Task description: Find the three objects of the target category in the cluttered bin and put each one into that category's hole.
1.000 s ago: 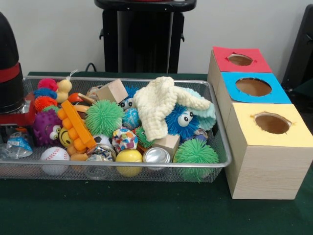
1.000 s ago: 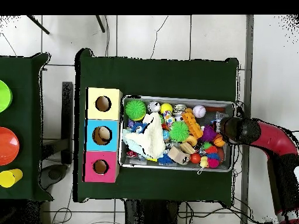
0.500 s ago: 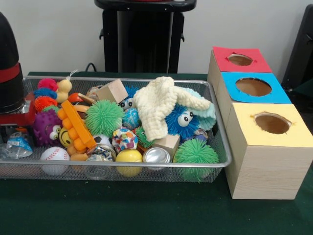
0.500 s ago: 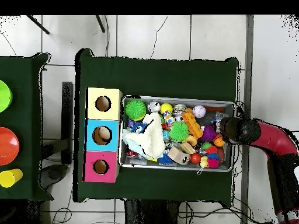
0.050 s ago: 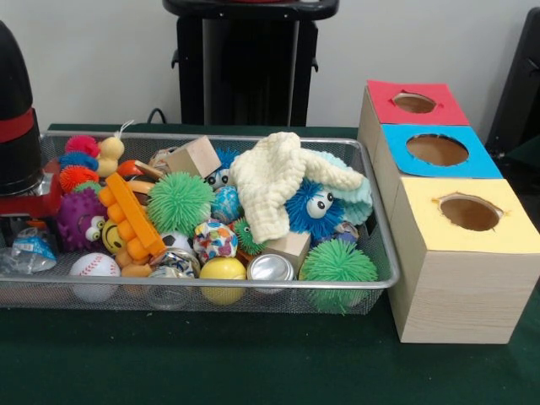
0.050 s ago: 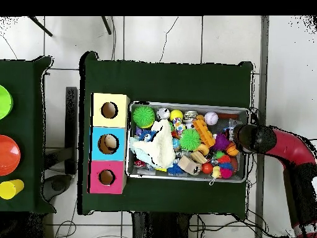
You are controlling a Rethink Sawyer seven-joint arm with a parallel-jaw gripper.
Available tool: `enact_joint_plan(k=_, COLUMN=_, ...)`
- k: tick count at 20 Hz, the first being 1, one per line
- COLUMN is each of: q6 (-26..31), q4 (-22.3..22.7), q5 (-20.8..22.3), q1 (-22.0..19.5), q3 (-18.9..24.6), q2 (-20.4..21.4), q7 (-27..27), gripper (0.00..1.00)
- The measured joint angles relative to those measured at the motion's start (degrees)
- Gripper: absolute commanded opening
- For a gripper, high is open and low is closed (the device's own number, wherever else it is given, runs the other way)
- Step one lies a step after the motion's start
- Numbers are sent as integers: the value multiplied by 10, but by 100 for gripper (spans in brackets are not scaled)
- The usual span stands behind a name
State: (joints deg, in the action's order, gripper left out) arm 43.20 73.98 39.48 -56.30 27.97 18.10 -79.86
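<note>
A wire bin (image 5: 211, 287) (image 6: 186, 103) is packed with toys: two green spiky balls (image 5: 179, 202) (image 5: 337, 263), a cream cloth (image 5: 274, 181) (image 6: 162, 145), a blue furry toy with googly eyes (image 5: 310, 207), a baseball (image 5: 94, 267), a yellow ball (image 5: 223, 270), a silver can (image 5: 271, 268) and wooden blocks (image 5: 194, 156). Beside the bin stand three boxes with holed tops: red (image 5: 384, 97) (image 6: 98, 180), blue (image 5: 401, 164) (image 6: 98, 144) and yellow (image 5: 515, 228) (image 6: 99, 118). My gripper (image 5: 24, 221) (image 6: 238, 135) hangs low over the bin's end farthest from the boxes; its tips are hidden.
An orange knobbly toy (image 5: 133, 218), a purple spiky ball (image 5: 78, 218) and a crumpled plastic bottle (image 5: 25, 249) lie close to the gripper. On a side table in the overhead view sit a green plate (image 6: 3, 102), an orange plate (image 6: 7, 155) and a yellow cup (image 6: 9, 188).
</note>
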Motion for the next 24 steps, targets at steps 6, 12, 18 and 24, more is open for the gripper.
enact_joint_plan(k=6, q6=0, q4=0, q5=0, q1=0, q3=0, q2=0, q7=0, gripper=100)
enact_joint_plan(k=12, q6=0, q4=0, q5=0, q1=1, q3=0, q2=0, q7=0, gripper=100)
enact_joint_plan(k=18, q6=0, q4=-1, q5=0, q1=2, q3=-1, q2=0, q7=0, gripper=100)
enact_joint_plan(k=24, q6=0, q4=-1, q5=0, q1=3, q3=-3, q2=0, q7=0, gripper=100)
